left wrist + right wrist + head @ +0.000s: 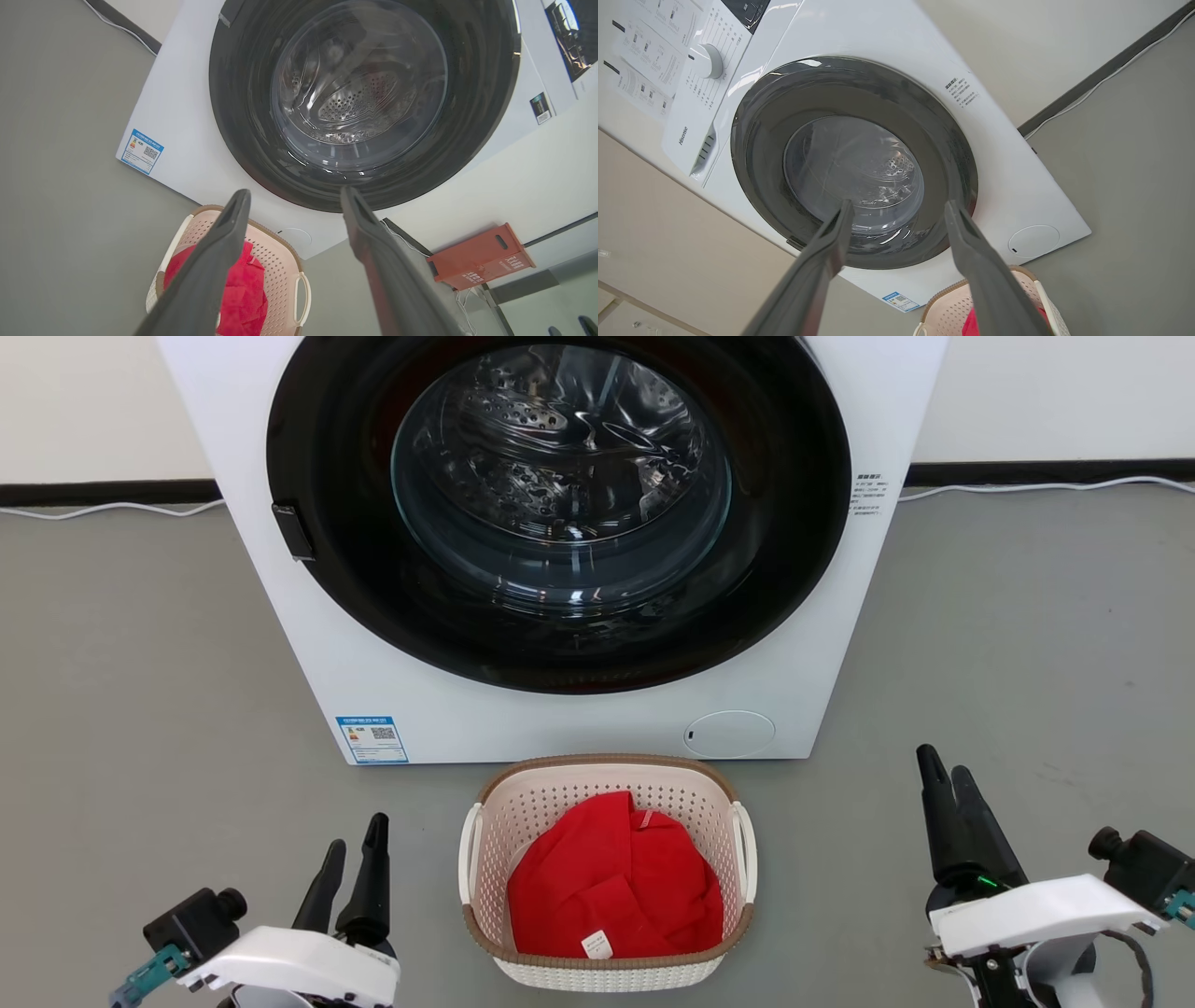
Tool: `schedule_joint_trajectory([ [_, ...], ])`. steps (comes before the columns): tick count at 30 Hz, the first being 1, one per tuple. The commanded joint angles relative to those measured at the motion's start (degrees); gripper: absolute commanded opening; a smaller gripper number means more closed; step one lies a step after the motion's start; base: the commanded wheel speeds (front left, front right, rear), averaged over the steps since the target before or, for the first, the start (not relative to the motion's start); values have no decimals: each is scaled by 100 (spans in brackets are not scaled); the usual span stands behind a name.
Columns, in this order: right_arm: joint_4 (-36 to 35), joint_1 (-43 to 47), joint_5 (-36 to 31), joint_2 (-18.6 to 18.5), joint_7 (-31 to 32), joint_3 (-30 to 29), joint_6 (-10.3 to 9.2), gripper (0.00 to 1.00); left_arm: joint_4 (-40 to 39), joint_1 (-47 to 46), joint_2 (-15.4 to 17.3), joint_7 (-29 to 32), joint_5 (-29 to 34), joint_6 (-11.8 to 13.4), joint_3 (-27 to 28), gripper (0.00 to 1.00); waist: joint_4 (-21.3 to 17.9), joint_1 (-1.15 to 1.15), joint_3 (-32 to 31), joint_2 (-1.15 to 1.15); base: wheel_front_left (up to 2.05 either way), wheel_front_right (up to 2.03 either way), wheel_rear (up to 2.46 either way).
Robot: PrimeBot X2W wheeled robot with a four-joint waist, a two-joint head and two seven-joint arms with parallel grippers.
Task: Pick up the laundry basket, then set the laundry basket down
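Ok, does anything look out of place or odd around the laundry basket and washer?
Nothing stands out. The laundry basket sits upright on the floor before the closed washing machine, red garment inside; the open left gripper and right gripper flank it without touching.

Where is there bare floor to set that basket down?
Bare grey floor flanks the washing machine and separates the laundry basket from the left end effector and right end effector. Crowded: the strip between basket and machine.
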Motion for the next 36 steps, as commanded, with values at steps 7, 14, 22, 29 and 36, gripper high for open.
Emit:
schedule_joint_trajectory([
  [7, -170, -259, -626, -42, -202, 124, 27, 100, -42, -393, 34, -177, 578, 48, 65, 100, -11, 0, -5, 0, 0, 0, 0],
  [14, -140, -277, -1120, -39, -320, 147, 30, 100, -13, -441, 29, -294, 1042, 54, 58, 100, -17, 0, -7, 0, 0, 0, 0],
  [22, -139, -308, -1747, 0, -454, 106, 33, 100, 2, -473, 28, -429, 1569, 50, 34, 100, -42, 0, -8, 0, 0, 0, 0],
  [29, -129, -321, -2224, 21, -571, 115, 35, 100, 40, -503, 31, -546, 2027, 51, 11, 100, -63, 0, -19, 0, 0, 0, 0],
  [36, -125, -350, -2746, 16, -706, 157, 38, 100, 74, -538, 36, -681, 2541, 71, -14, 100, -76, 0, -17, 0, 0, 0, 0],
])
